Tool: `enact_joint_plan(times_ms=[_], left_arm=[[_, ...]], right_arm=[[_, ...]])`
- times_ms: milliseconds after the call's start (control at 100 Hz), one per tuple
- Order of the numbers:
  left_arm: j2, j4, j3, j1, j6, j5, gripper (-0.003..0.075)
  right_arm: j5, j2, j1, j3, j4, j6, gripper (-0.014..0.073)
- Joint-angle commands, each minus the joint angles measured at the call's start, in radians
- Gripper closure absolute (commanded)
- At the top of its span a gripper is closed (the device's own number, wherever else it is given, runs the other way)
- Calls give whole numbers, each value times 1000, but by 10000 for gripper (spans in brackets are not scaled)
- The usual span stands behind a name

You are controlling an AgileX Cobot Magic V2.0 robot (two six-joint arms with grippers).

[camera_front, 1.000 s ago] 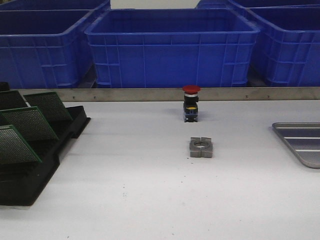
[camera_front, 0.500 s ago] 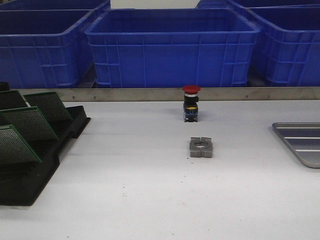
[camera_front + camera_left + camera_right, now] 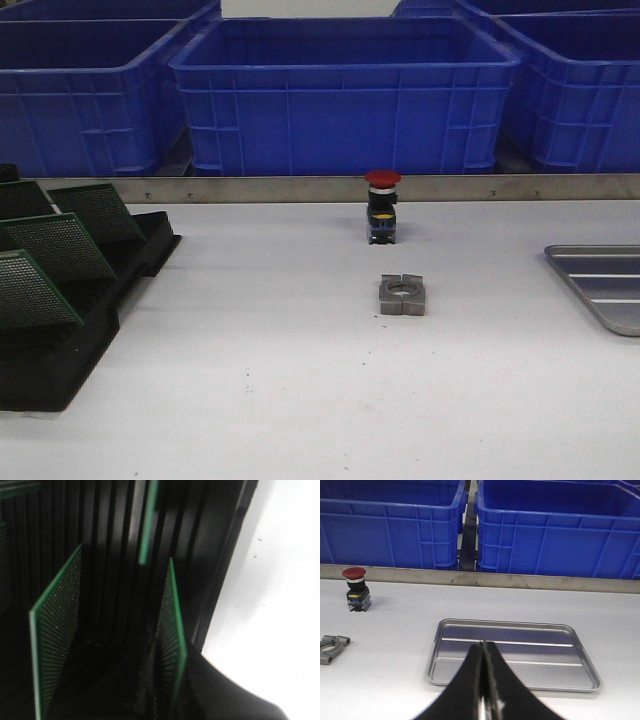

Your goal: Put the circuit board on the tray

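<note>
The silver-grey tray (image 3: pixel 603 284) sat bare at the right edge of the front view, so nothing was yet placed. The circuit boards (image 3: pixel 62 245) stood in the black rack (image 3: pixel 70 350) at lower left. The right hand (image 3: pixel 483 680) was closed on nothing; the left hand was among the boards, but its state could not be told.

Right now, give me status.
Right gripper shut, empty. Left gripper among the boards, state can't be told. Circuit boards in rack. Tray empty, path clear.

Several green perforated circuit boards (image 3: pixel 55 245) stood tilted in the slots of a black rack at the counter's left, well apart from the flat silver-grey ribbed tray (image 3: pixel 512 652), which lay bare at its right.
</note>
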Motion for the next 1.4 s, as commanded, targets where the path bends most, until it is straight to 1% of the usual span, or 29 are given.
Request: enact_joint_plan(times_ms=[0, 130, 270, 350, 410, 480, 490, 500, 520, 550, 640, 710, 750, 870, 990, 1140, 1310, 1390], left_arm=[[-50, -16, -52, 2, -15, 85, 737], [-106, -41, -123, 2, -15, 246, 737], [-174, -129, -183, 2, -15, 411, 737], [-210, -220, -200, 2, -15, 483, 737], [-230, -302, -202, 2, -15, 512, 737], [-242, -418, -202, 2, -15, 531, 737], [-244, -460, -202, 2, -15, 538, 737], [-244, -460, -202, 2, -15, 538, 737], [-244, -518, -202, 2, -15, 547, 737], [-244, -563, -202, 2, -15, 552, 737], [-233, -774, -193, -6, -15, 553, 737], [-218, -855, -193, -32, -15, 553, 737], [-202, -891, -193, -66, -15, 553, 737], [-157, -944, -193, -168, -15, 539, 737], [-99, -995, -193, -290, -15, 485, 737], [-29, -1062, -193, -412, -15, 419, 737], [31, -1148, -197, -487, -15, 413, 737], [48, -1157, -201, -500, -15, 411, 737]], right_arm=[[-80, -19, -7, 1, 1, -8, 651], [-80, -19, -7, 1, 1, -8, 651], [-80, -19, -7, 1, 1, -8, 651], [-80, -19, -7, 1, 1, -8, 651], [-80, -19, -7, 1, 1, -8, 651], [-80, -19, -7, 1, 1, -8, 651], [-80, -19, -7, 1, 1, -8, 651], [-80, -19, -7, 1, 1, -8, 651], [-80, -19, -7, 1, 1, -8, 651], [-80, -19, -7, 1, 1, -8, 651], [-80, -19, -7, 1, 1, -8, 651], [-80, -19, -7, 1, 1, -8, 651], [-80, -19, -7, 1, 1, -8, 651], [-80, -19, -7, 1, 1, -8, 651], [-82, -19, -7, 1, 1, -8, 651], [-84, -19, -7, 1, 1, -8, 651], [-87, -19, -7, -5, 6, -4, 651], [-39, -17, -7, -35, 6, -4, 651]])
